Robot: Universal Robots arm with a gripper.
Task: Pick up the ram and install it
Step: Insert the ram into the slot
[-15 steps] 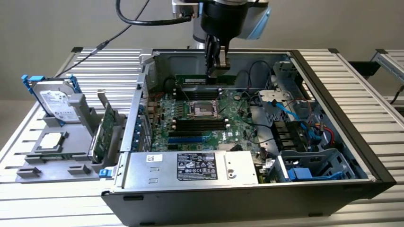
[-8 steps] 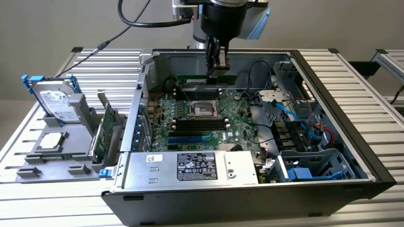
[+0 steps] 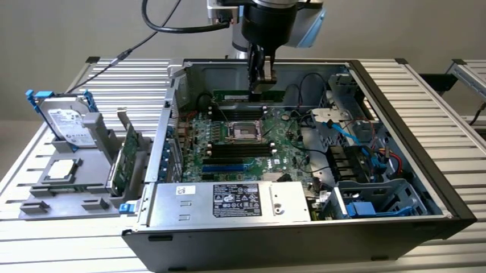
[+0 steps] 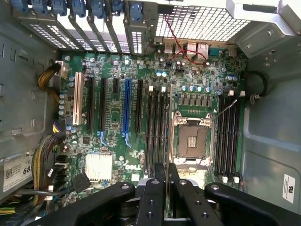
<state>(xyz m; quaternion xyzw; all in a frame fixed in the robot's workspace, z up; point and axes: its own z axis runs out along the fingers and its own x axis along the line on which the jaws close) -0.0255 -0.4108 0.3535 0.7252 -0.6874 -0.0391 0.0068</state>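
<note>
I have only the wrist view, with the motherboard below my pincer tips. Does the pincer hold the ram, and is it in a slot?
Observer: Yes. The exterior view shows the pincer gripping the ram by its upper edge, stick level.
Operator: Is it seated?
Observer: It seems not: it hangs above the motherboard.
Operator: What stands outside the case?
Observer: At the exterior view's left, a grey holder with a hard drive upright in it.
</note>
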